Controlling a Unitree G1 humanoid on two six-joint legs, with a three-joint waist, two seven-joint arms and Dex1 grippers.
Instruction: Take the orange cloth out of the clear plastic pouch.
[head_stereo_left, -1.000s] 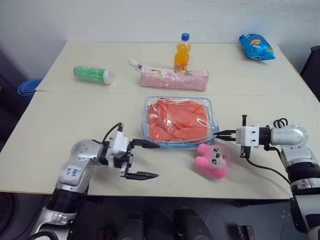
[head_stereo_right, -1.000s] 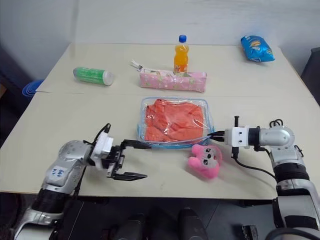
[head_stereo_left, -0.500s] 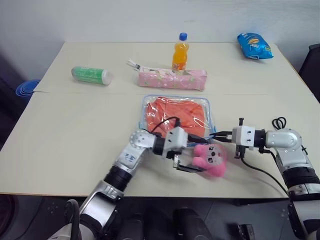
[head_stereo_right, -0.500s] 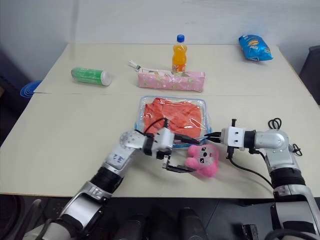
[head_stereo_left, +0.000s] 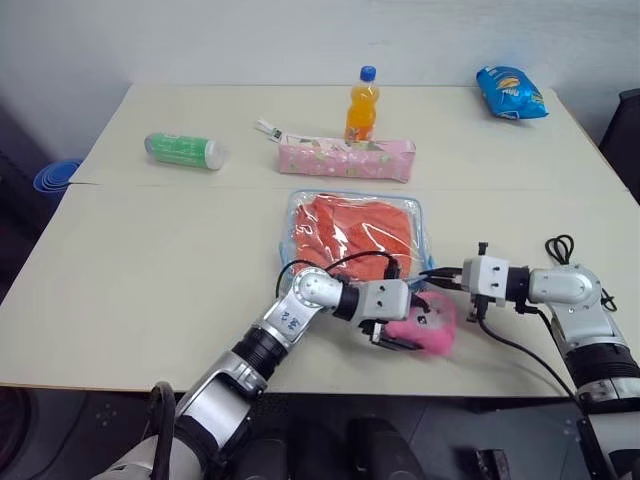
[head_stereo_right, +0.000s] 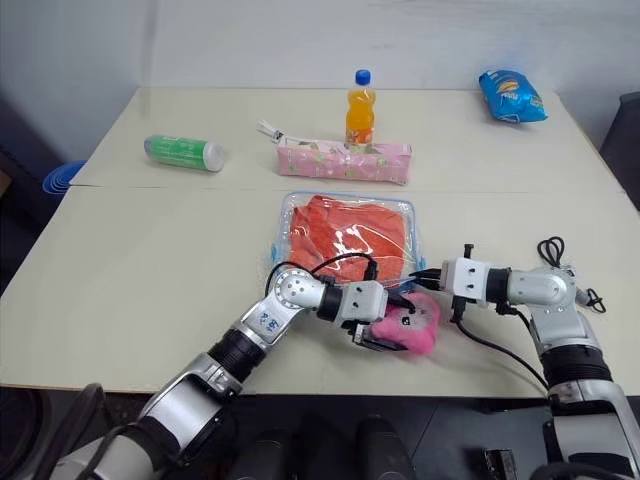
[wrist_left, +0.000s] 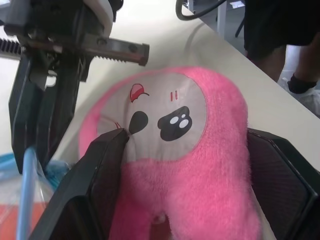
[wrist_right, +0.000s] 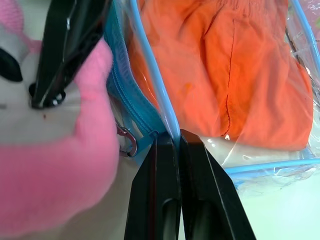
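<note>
The clear plastic pouch (head_stereo_left: 352, 195) lies flat at the table's middle, with the orange cloth (head_stereo_left: 355, 235) inside it. My right gripper (head_stereo_left: 432, 276) is shut on the pouch's blue trim at its near right corner; up close, its fingers (wrist_right: 160, 165) pinch the edge beside the zipper pull. A pink plush toy (head_stereo_left: 435, 325) lies just in front of that corner. My left gripper (head_stereo_left: 405, 325) reaches in from the left, and its fingers (wrist_left: 100, 170) press the plush toy (wrist_left: 185, 150) from both sides.
A pink floral pencil case (head_stereo_left: 345, 157) and an orange drink bottle (head_stereo_left: 364, 103) stand behind the pouch. A green bottle (head_stereo_left: 184, 150) lies at the far left, a blue snack bag (head_stereo_left: 511, 92) at the far right corner. The table's front edge (head_stereo_left: 150, 385) is close.
My left arm has swung right from the pouch's near left corner to the plush toy, and its fingers have narrowed around it. The right gripper kept its hold on the pouch.
</note>
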